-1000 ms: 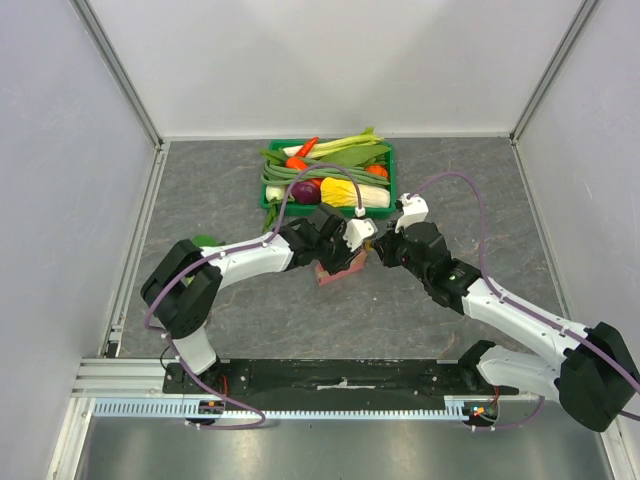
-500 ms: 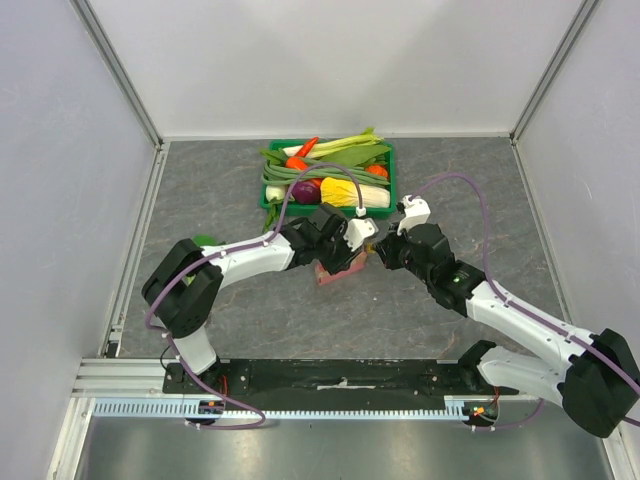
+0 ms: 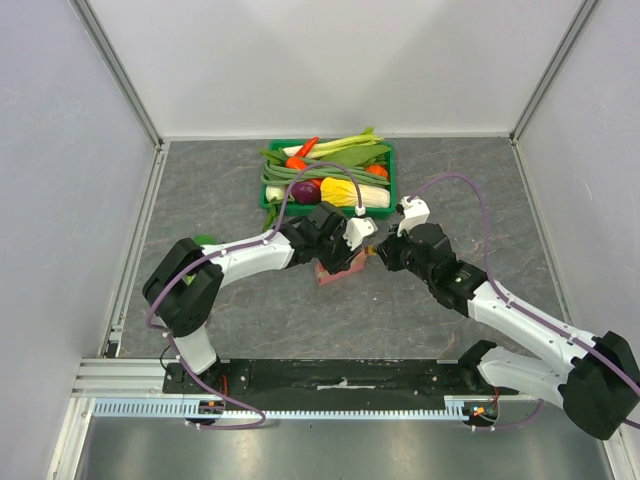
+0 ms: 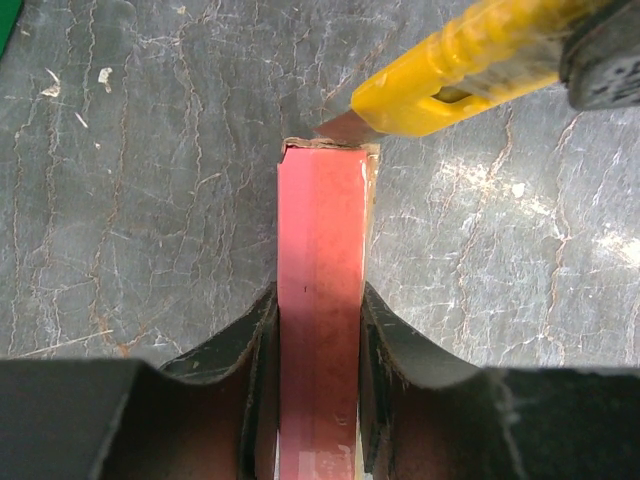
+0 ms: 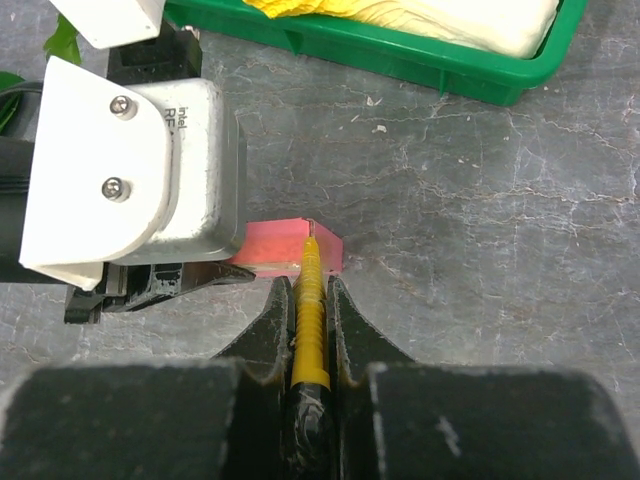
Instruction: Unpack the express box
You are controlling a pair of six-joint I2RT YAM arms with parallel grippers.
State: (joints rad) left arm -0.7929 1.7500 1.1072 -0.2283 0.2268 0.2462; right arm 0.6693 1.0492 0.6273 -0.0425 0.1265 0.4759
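The pink express box (image 4: 320, 260) stands on its thin edge on the grey table, clamped between the fingers of my left gripper (image 4: 320, 330). It also shows in the top view (image 3: 336, 270) and in the right wrist view (image 5: 283, 243). My right gripper (image 5: 312, 310) is shut on a yellow utility knife (image 5: 309, 320). The knife (image 4: 470, 62) reaches in from the upper right, and its blade tip touches the far end edge of the box. In the top view both grippers, the left (image 3: 343, 250) and the right (image 3: 385, 250), meet over the box at mid-table.
A green crate (image 3: 327, 176) filled with vegetables stands just behind the grippers; its front rim shows in the right wrist view (image 5: 420, 62). A small green leaf (image 3: 205, 240) lies beside the left arm. White walls and rails bound the table.
The right arm has shifted very slightly; the knife stays at the box's end. The left gripper and the box have not visibly moved.
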